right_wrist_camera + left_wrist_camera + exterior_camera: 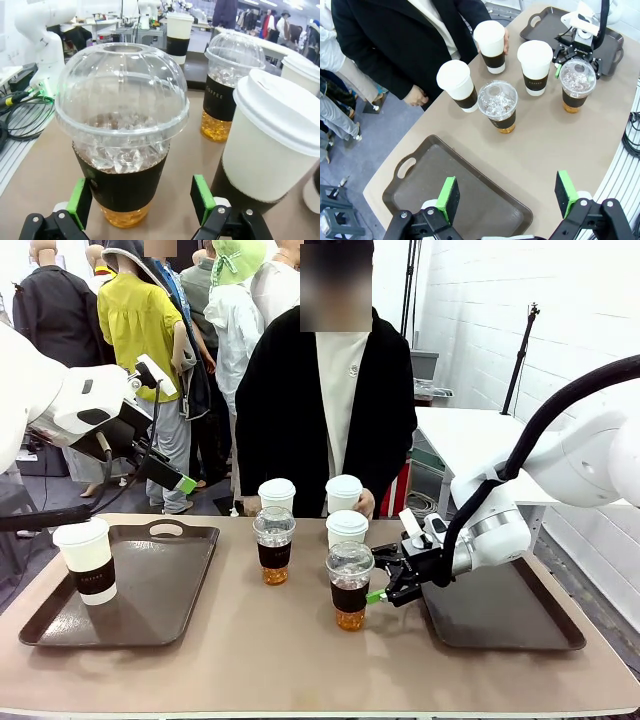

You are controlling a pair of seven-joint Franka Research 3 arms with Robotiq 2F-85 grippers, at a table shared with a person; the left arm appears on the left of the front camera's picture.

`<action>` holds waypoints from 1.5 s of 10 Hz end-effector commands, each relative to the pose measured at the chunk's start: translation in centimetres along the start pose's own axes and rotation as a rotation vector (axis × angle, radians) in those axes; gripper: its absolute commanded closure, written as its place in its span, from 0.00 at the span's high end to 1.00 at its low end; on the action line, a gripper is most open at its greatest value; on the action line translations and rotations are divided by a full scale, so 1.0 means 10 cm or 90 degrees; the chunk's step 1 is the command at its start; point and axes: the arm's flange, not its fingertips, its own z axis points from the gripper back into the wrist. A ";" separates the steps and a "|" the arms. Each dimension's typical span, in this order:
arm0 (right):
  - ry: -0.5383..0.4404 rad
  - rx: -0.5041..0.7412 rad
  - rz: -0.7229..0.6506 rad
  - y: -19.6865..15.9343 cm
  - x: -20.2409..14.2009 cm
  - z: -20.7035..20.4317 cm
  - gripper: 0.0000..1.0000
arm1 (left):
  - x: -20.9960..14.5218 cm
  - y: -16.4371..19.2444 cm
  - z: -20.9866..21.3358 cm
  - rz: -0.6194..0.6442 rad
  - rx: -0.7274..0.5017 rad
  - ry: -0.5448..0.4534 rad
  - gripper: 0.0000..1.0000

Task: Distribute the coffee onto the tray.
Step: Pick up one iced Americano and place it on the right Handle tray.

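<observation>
Right wrist view: right hand [141, 200] sits open around the near dome cup [121, 125] mid-tabletop [35, 170], pads [201, 196] probably not touching yet, and it's thin, squashy, sloshy plastic, so I'd grip gently at the sleeve [122, 187].

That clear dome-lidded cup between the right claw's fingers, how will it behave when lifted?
Probably squashy: the cup looks thin clear plastic. Ice sits high above amber drink, so it may tip. Its dark sleeve should help grip.
</observation>
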 end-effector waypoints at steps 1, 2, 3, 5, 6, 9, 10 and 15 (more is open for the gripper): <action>-0.006 0.023 -0.002 -0.07 -0.02 -0.08 1.00 | 0.00 0.00 -0.01 0.001 -0.001 0.000 1.00; -0.007 0.031 -0.011 -0.06 -0.02 -0.09 1.00 | 0.00 0.00 -0.01 0.001 -0.001 0.000 1.00; -0.013 0.038 -0.019 -0.04 -0.04 -0.09 1.00 | 0.00 0.00 -0.01 0.001 -0.001 0.000 1.00; -0.015 0.057 -0.020 -0.03 -0.05 -0.14 1.00 | 0.00 0.00 -0.01 0.001 -0.001 0.000 1.00; -0.017 0.071 -0.020 -0.04 -0.04 -0.18 1.00 | 0.00 0.00 -0.01 0.001 -0.001 0.000 1.00; -0.018 0.096 -0.017 -0.07 -0.03 -0.30 1.00 | 0.00 0.00 -0.01 0.001 -0.001 0.000 1.00; -0.021 0.096 -0.021 -0.08 -0.03 -0.33 1.00 | 0.00 0.00 -0.01 0.001 -0.001 0.000 1.00; -0.009 0.110 -0.053 -0.09 0.00 -0.41 0.83 | 0.00 0.00 -0.01 0.001 -0.001 0.000 1.00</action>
